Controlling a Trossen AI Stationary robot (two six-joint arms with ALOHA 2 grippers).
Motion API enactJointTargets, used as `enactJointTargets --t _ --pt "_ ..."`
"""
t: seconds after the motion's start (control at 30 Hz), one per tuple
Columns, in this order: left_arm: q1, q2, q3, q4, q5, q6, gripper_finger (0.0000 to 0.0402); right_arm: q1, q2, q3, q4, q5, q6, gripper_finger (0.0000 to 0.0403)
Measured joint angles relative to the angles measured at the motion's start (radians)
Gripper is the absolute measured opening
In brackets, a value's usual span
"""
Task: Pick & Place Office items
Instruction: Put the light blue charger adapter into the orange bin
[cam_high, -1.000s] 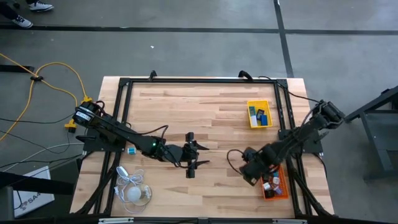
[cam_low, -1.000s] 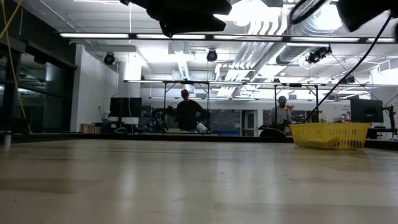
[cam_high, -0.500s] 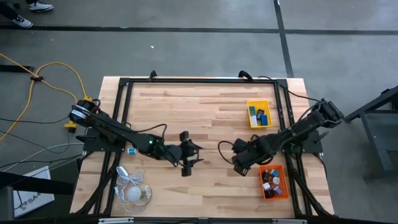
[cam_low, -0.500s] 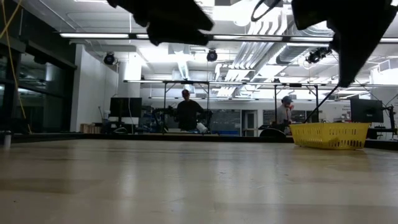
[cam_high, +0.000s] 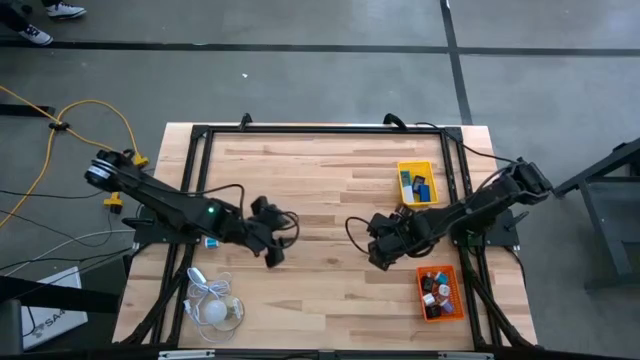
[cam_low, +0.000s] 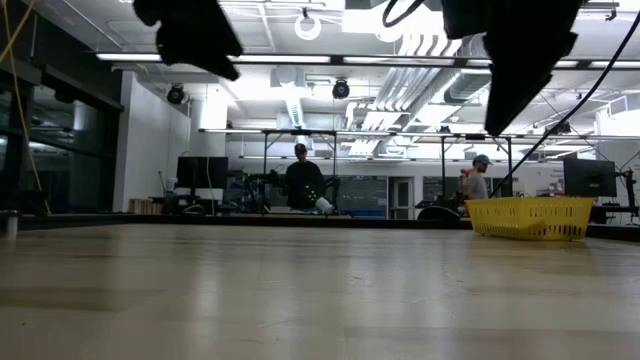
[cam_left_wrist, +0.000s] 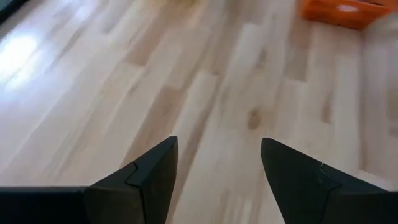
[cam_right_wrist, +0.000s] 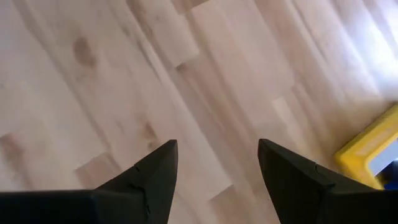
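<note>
The office items are tiny coloured pieces: several lie in the orange tray (cam_high: 438, 292) at the table's right near side, and a few blue and dark ones sit in the yellow tray (cam_high: 416, 183) farther back. My left gripper (cam_left_wrist: 217, 155) is open over bare wood left of the table's middle (cam_high: 272, 238). My right gripper (cam_right_wrist: 217, 158) is open too, above bare wood between the two trays and left of them (cam_high: 380, 240); the yellow tray's corner (cam_right_wrist: 373, 152) shows beside it. Neither holds anything.
A white round bulb-like thing with a coiled cord (cam_high: 212, 305) lies at the near left corner. A small blue piece (cam_high: 211, 241) sits by the left arm. A black frame (cam_high: 320, 128) rims the table. In the low view the yellow tray (cam_low: 530, 217) stands far right; people move in the room behind.
My right gripper has moved from over the orange tray toward the table's left and far side, ending between the trays. My left gripper has drawn back toward the table's left edge and turned. The trays and pieces have stayed put.
</note>
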Motion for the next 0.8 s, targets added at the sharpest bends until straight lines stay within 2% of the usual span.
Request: enactJointTargets --t 0.1,0.3,0.53,0.8 --pt "-0.002 -0.037 -0.001 -0.093 -0.038 -0.077 0.0223 -0.027 0.0 0.0 0.0 0.012 -0.041 0.021" --pt "-0.004 -0.058 -0.001 -0.203 -0.038 -0.169 0.0223 -0.101 0.0 0.0 0.012 0.014 -0.151 0.021" --pt "-0.004 -0.054 -0.001 -0.226 0.002 -0.169 0.0223 -0.222 0.0 0.0 0.105 0.004 -0.299 0.021" --pt "-0.012 -0.054 -0.001 -0.226 0.1 -0.081 0.0223 -0.337 0.0 0.0 0.199 -0.017 -0.468 0.021"
